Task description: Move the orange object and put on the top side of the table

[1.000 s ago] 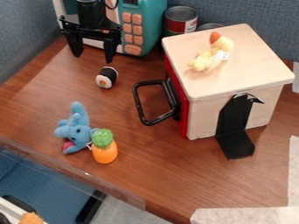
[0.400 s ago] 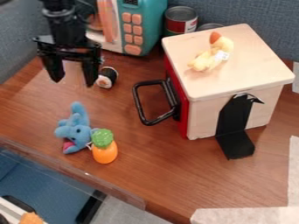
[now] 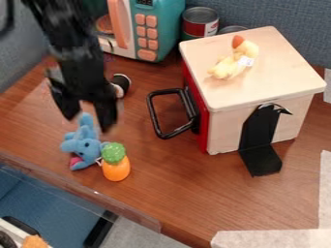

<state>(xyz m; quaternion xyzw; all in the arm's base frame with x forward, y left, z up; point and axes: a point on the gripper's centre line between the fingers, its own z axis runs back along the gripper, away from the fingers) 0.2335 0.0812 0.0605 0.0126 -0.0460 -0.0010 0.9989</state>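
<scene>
Closer to the orange toy pineapple [image 3: 115,167] than a moment ago, our open gripper [image 3: 88,122] hangs near the blue plush toy [image 3: 82,145], which we could bump into the pineapple, by the counter's [image 3: 181,193] near edge, if we descend off-line.

A black gripper [image 3: 88,124] blurs at left, its arm [image 3: 65,31] cropped by the top edge and masking part of a teal toy microwave [image 3: 166,26], also cropped there. The gripper partly covers a black-and-white roll [image 3: 121,82]; a wooden box [image 3: 281,63] hides most of a far can [image 3: 233,29]. An orange-tan item [image 3: 34,242], near left, is cut off, its identity unclear.
</scene>
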